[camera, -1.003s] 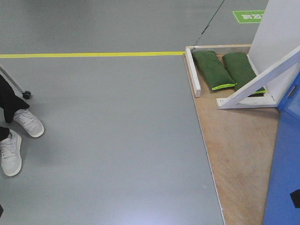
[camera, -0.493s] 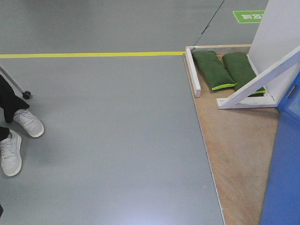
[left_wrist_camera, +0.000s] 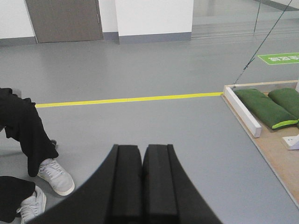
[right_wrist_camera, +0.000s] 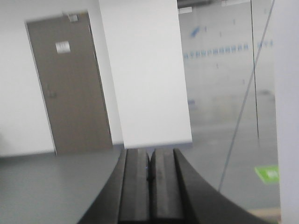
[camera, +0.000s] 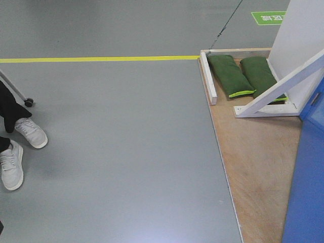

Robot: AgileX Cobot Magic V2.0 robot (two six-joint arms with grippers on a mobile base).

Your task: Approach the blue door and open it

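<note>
Change is noted on the blue door (camera: 308, 177), at the front view's right edge: a dark shape is gone; left pincer (left_wrist_camera: 142, 156) and right pincer (right_wrist_camera: 149, 158) are held shut, empty, so opening is judged done.

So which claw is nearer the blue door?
Right, probably. The blue door stands at the front view's right edge. The left claw faces open floor; right claw has a white panel on its right.

Two green fabric sandbags (camera: 230, 76) lie side by side on the brown plywood platform (camera: 253, 162). The glossy blue door (camera: 309, 192) stands at its right.
</note>
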